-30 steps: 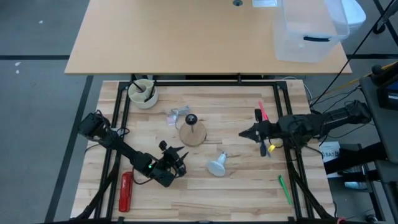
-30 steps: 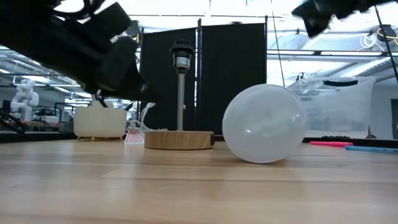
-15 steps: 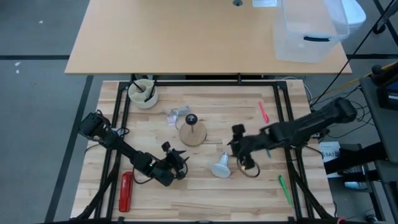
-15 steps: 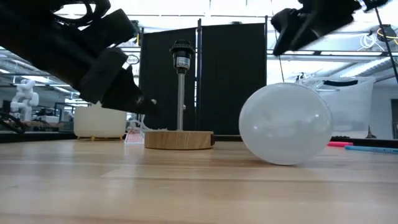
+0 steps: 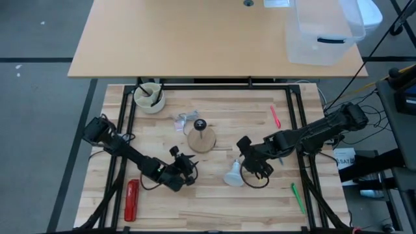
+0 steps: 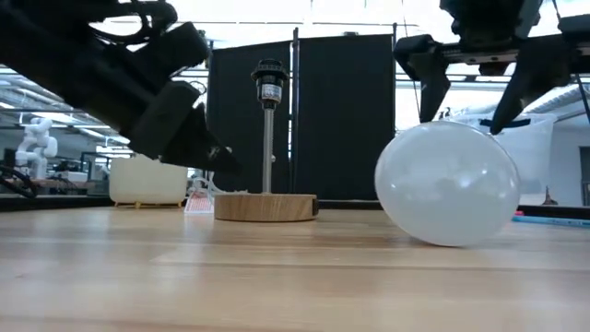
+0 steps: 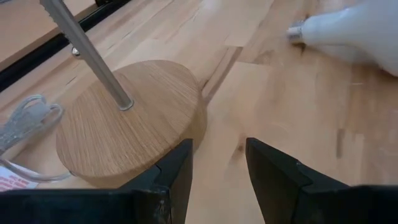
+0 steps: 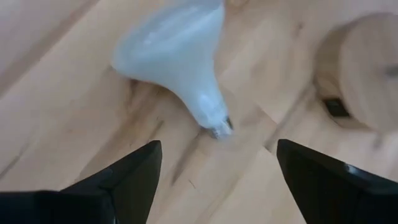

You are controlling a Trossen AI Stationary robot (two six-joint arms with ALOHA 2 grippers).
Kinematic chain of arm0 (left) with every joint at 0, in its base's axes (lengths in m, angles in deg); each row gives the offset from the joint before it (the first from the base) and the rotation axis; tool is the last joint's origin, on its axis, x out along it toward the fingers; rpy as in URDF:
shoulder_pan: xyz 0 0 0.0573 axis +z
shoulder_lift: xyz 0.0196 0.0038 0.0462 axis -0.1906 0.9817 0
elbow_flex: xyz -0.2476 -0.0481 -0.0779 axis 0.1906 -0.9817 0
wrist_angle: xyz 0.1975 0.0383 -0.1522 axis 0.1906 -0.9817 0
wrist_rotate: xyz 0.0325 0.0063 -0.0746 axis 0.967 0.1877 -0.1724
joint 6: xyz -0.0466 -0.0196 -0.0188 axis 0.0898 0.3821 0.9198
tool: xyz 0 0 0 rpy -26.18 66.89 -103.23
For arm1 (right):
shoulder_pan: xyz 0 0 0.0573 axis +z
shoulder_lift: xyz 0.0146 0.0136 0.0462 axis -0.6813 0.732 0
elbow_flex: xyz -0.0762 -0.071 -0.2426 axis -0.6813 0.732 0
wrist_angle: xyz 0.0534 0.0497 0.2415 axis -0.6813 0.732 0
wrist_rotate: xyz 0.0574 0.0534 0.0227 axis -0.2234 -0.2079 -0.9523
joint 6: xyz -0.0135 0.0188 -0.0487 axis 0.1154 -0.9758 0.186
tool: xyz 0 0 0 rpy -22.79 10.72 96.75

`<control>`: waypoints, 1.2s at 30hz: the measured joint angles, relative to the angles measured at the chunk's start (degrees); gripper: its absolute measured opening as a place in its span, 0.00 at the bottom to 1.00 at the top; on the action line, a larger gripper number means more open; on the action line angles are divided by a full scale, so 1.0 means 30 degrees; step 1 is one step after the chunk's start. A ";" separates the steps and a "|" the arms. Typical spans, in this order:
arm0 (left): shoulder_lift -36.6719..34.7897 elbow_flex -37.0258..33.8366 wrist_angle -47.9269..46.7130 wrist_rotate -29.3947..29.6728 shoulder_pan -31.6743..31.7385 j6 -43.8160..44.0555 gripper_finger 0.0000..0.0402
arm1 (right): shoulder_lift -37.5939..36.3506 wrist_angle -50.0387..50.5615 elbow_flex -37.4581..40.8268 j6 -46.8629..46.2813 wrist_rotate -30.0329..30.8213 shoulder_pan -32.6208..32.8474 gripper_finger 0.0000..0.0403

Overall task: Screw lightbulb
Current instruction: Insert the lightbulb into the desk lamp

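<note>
The white lightbulb (image 5: 233, 175) lies on its side on the wooden table, dome toward the near edge, its screw base (image 8: 217, 127) toward the wooden lamp base (image 5: 202, 139). That round base carries an upright rod and a black socket (image 6: 268, 81). My right gripper (image 5: 247, 162) hangs open just above the bulb, pointing steeply down, with one finger on either side of the bulb's base end (image 8: 214, 186). My left gripper (image 5: 186, 169) stands open low over the table, just near-left of the wooden base (image 7: 130, 124).
A white bowl (image 5: 149, 96) sits at the far left, with a clear plastic piece (image 5: 185, 121) beside the lamp. A red tool (image 5: 132, 199) lies near left, a pink pen (image 5: 273, 116) and a green pen (image 5: 297, 197) on the right. Black frame rails (image 5: 127, 110) border the table.
My right gripper has swung from the table's right side toward the bulb, come down, tipped from nearly level to steeply downward, and opened. The bulb has shifted a little toward the table's right. My left gripper has rolled a little in place.
</note>
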 joint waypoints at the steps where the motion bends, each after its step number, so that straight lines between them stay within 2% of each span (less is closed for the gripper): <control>1: 0.0000 0.0000 0.0000 -0.0085 0.0128 0.0007 0.38 | 0.0000 -0.0039 0.0087 0.0396 -0.0144 -0.0052 0.77; 6: 0.0000 0.0000 0.0010 -0.0780 0.0671 0.0022 0.38 | 0.0143 -0.1342 0.1108 0.2290 -0.0770 -0.0153 0.77; 12: 0.0000 0.0000 0.0015 -0.1263 0.1084 0.0044 0.38 | 0.1855 -0.3451 0.2428 0.4546 -0.0711 -0.0124 0.77; 15: 0.0000 0.0000 0.0023 -0.1292 0.1081 0.0073 0.38 | 0.2736 -0.5012 0.2435 0.5224 0.0022 0.0004 0.77; 24: -0.0003 0.0000 0.0015 -0.1445 0.1008 0.0076 0.38 | 0.4830 -0.7366 0.2405 0.6695 -0.0580 0.0117 0.76; 30: -0.0001 -0.0007 0.0040 -0.1445 0.1008 0.0073 0.38 | 0.5674 -0.9577 0.2324 0.6783 -0.0629 0.0117 0.68; 36: -0.0007 -0.0007 0.0007 -0.1728 0.0971 0.0059 0.38 | 0.5763 -1.0596 0.2027 0.6714 -0.0634 0.0124 0.50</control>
